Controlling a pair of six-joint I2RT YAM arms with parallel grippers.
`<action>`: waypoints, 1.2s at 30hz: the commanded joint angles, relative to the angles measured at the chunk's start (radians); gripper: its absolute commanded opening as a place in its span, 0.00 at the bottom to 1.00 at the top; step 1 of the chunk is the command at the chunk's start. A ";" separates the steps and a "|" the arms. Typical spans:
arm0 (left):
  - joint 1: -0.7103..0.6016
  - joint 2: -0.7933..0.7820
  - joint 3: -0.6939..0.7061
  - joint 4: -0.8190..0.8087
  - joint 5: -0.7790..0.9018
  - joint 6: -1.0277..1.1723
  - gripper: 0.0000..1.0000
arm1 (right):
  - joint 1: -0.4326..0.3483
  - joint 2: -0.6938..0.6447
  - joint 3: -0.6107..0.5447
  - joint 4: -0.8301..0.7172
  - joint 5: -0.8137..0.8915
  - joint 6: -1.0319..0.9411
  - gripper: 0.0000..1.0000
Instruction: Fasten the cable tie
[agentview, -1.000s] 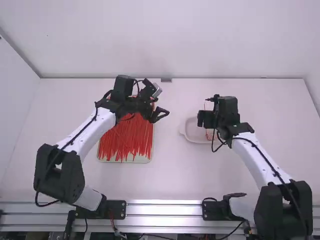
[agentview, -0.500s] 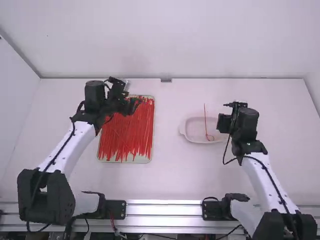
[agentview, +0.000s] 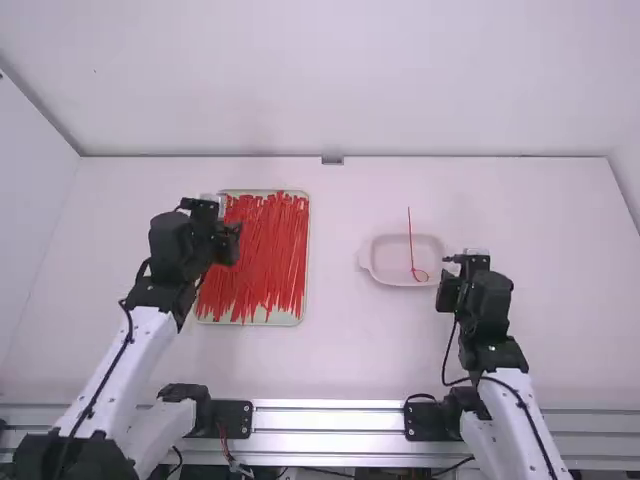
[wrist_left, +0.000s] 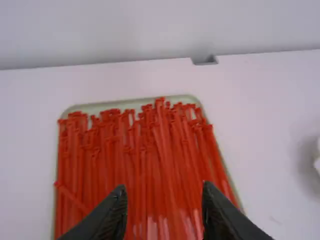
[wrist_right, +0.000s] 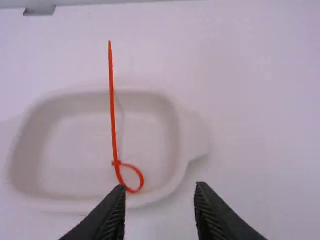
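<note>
We log both arms drawn back since a second ago: left gripper (wrist_left: 164, 194) partly open and empty above the tray (wrist_left: 100, 106), right gripper (wrist_right: 160, 192) likewise, cable tie (wrist_right: 112, 100) lying looped in the white dish (wrist_right: 195, 140), so we judge it fastened.

You see plain bright red cable ties (agentview: 262, 255) on a pale greenish tray (wrist_left: 125, 103). Your looped tie (wrist_right: 113, 115) is the same red, in a plain white dish (wrist_right: 60, 150). The table (agentview: 500, 200) is white. The left gripper (wrist_left: 162, 210) and right gripper (wrist_right: 159, 207) are black.
</note>
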 joint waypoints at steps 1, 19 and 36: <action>-0.002 -0.065 -0.055 0.002 -0.110 -0.006 0.35 | 0.002 -0.057 -0.057 0.003 0.002 0.001 0.32; -0.002 -0.473 -0.463 0.002 -0.203 -0.006 0.00 | 0.002 -0.429 -0.264 0.003 0.002 0.001 0.00; -0.002 -0.751 -0.628 0.002 -0.203 -0.006 0.00 | 0.002 -0.661 -0.264 0.003 0.002 0.001 0.00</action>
